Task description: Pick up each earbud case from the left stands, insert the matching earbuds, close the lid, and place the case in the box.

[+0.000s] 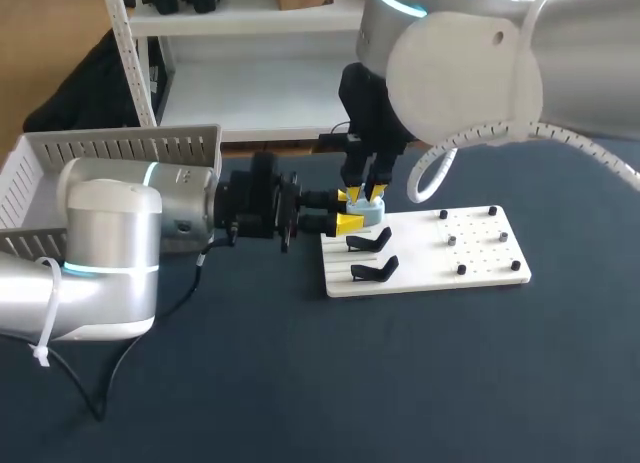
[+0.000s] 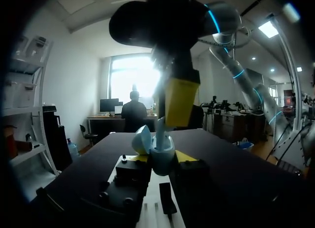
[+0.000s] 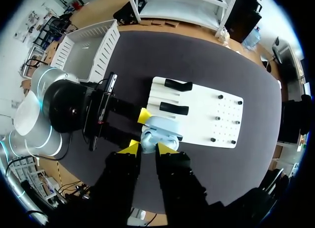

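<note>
Earbud case (image 1: 368,212), pale blue, off the table (image 1: 400,383), over near-left part of white board (image 1: 480,268). Clamped from two sides by yellow tips of left gripper (image 1: 347,210), reaching in level from the left arm's side. Lid (image 2: 142,140) open, tilted back off the body in left wrist view.

Right gripper (image 1: 364,192) straight above case, pointing down, just over its open top. Holding something, open only a little. Thin pale piece (image 2: 160,133) running from right gripper down into case; too small to say what.

Two black stands (image 1: 368,242) (image 1: 376,270) on left part of board, just in front of held case, not touching it. Small black pegs (image 1: 460,270) scattered over right part of board.

White slatted box (image 1: 120,148) at far-left corner of table, behind left arm, well apart from board.
</note>
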`<state>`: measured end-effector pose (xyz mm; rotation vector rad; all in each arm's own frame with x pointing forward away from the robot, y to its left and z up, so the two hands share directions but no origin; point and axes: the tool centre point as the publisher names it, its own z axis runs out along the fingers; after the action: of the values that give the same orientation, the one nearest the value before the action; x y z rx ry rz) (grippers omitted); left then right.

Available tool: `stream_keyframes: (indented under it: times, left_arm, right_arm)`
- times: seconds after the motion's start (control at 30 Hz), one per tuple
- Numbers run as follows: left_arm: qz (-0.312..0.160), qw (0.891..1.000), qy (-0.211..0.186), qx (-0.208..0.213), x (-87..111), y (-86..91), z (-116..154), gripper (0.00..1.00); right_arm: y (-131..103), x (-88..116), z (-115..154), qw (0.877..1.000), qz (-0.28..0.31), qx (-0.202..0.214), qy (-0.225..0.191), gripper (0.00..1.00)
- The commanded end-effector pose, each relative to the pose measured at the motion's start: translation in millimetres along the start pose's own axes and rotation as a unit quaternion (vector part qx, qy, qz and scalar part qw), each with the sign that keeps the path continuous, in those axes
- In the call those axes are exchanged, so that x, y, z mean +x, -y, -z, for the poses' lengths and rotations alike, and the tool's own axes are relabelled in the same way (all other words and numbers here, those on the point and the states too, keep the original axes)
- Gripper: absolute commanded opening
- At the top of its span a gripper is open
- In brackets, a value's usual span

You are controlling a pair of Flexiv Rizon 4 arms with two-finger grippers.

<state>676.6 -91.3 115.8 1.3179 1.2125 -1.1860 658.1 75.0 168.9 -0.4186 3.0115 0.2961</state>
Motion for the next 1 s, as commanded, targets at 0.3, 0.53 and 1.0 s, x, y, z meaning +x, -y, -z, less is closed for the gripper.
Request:
stream_keyframes:
  times: [0.3,0.53,1.0]
  left_arm:
    - [0.0,1.0,0.0,0.001,0.8,-1.4,-0.5,0.0]
    - [0.0,1.0,0.0,0.001,0.8,-1.4,-0.5,0.0]
    - [0.0,1.0,0.0,0.001,0.8,-1.4,-0.5,0.0]
  right_arm:
    - [-0.2,-2.3,-4.2,1.0,0.001,0.002,-0.006,0.0]
    - [0.5,-1.8,-6.2,1.0,0.001,0.007,-0.011,0.12]
    - [1.5,-1.9,18.6,1.0,-0.003,-0.005,0.016,0.48]
